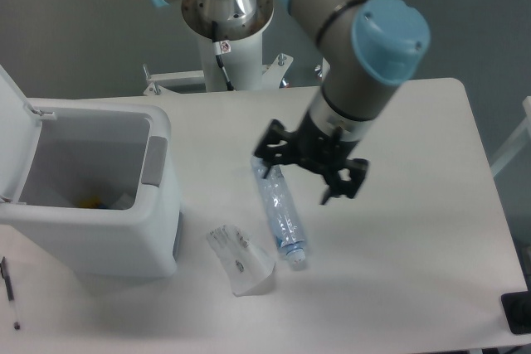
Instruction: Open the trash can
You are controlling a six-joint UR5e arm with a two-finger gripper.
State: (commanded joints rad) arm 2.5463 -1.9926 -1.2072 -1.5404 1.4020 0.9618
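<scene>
The white trash can stands at the table's left side with its top uncovered. Its hinged lid is swung up and back at the far left edge of the view. The grey push tab shows on the can's right rim. Something small and yellow lies at the bottom inside. My gripper hovers over the middle of the table, well to the right of the can and apart from it. It is open with nothing between its fingers.
A clear plastic bottle lies just below and left of the gripper. A crumpled clear plastic piece sits near the can's front right corner. A pen lies at the front left, a black object at the front right corner.
</scene>
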